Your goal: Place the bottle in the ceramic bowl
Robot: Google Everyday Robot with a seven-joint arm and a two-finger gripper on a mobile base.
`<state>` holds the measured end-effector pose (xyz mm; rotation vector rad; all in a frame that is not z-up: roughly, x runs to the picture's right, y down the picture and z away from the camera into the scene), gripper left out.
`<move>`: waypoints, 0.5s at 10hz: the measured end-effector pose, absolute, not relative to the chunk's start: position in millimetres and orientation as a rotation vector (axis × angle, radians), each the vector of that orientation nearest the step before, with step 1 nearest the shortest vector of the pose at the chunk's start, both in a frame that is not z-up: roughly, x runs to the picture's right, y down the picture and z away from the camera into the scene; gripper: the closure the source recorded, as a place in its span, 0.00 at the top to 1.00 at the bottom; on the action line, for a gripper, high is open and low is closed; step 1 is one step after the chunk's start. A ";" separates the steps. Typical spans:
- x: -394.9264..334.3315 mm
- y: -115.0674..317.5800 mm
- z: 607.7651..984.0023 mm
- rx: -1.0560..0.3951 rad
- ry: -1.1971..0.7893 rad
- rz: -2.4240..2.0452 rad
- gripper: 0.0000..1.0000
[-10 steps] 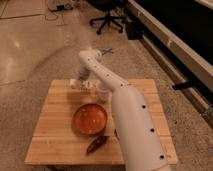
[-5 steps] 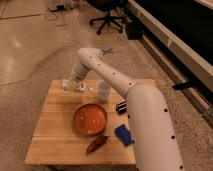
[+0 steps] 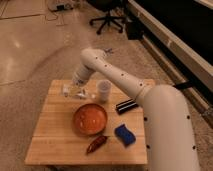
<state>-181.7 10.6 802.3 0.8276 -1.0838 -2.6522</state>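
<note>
Where the white arm [image 3: 125, 85] reaches down over the far left part of the square light wooden table [image 3: 55, 135], the gripper [image 3: 74, 90] sits above the board, near the far edge and well left of centre; it is clamped on the bottle. Held in the gripper is the small whitish oblong bottle [image 3: 70, 90], a pale boxy shape with faint darker marks on its face (any label wording is too small to make out), and it is lifted off the wood. Just to the right of the gripper stands a translucent white plastic cup [image 3: 103, 91], upright, apart from the bottle. Nearer the camera, close below both, sits the round shallow glossy orange ceramic bowl [image 3: 90, 119] with its darker rim, the widest thing on the table, near the middle of the board; the bottle is outside it, beyond its far left rim. To the right of the bowl, a black oblong bar [image 3: 126, 105] lies at a slant near the arm's broad forearm. In front of that, a blue rectangular sponge [image 3: 124, 136] lies near the bowl's right front, and a small dark-red pepper-shaped object [image 3: 96, 144] lies just beside the bowl's front rim.
</note>
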 end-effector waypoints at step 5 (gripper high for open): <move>-141.0 49.2 775.5 0.689 -1.182 -2.628 0.40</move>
